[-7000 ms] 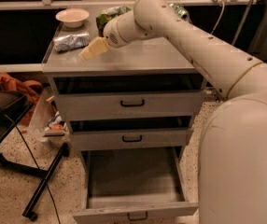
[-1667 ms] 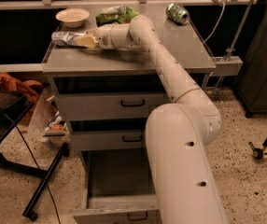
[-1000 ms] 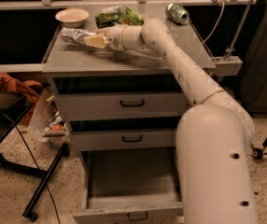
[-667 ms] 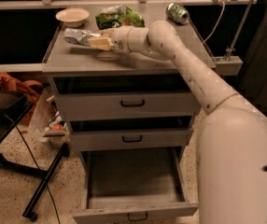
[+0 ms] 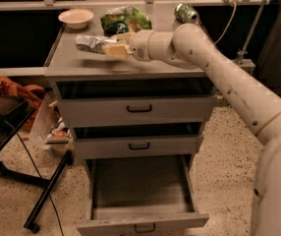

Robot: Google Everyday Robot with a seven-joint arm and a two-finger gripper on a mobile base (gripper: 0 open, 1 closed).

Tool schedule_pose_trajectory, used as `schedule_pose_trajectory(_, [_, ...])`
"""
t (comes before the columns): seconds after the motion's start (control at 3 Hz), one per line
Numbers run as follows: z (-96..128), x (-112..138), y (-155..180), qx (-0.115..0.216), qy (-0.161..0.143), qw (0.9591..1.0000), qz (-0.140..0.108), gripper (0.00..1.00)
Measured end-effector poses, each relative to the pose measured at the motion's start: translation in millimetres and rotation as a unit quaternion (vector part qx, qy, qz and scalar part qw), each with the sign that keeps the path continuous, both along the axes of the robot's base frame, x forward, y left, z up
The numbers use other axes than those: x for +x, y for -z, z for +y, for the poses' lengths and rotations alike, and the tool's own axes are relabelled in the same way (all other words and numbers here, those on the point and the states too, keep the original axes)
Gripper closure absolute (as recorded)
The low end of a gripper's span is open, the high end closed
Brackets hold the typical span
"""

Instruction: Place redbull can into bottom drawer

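The redbull can [image 5: 89, 43] is a slim silver can held on its side just above the left part of the grey cabinet top [image 5: 130, 68]. My gripper [image 5: 112, 49] is shut on the can's right end, with pale yellow fingers [image 5: 116, 50] clamping it. The arm reaches in from the right across the top. The bottom drawer [image 5: 140, 195] is pulled out towards the camera, and its flat grey floor is bare. Its low front panel with a small dark handle [image 5: 144, 227] is at the lower edge of the view.
A white bowl [image 5: 76, 17], a green snack bag [image 5: 126, 18] and a green can [image 5: 186, 13] lie at the back of the cabinet top. The two upper drawers [image 5: 139, 109] are nearly shut. A black stand [image 5: 47, 195] and clutter sit on the floor at left.
The gripper has carried the can a little to the right and forward along the cabinet top, away from the white bowl. The arm has swung rightward. The drawers have not moved.
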State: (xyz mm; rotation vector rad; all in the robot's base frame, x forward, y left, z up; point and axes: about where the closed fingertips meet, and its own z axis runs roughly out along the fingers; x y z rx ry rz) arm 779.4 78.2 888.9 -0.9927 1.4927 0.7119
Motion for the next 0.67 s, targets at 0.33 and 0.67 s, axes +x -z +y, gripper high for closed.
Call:
schedule_pose_trajectory(0.33, [-21.7, -31.1, -2.4, -0.012, 0.003, 0.9999, -0.006, 1.0])
schedule_pose_trajectory(0.67, [-43.1, -60.3, 2.5, -0.017, 0.011, 0.9998, -0.008, 1.0])
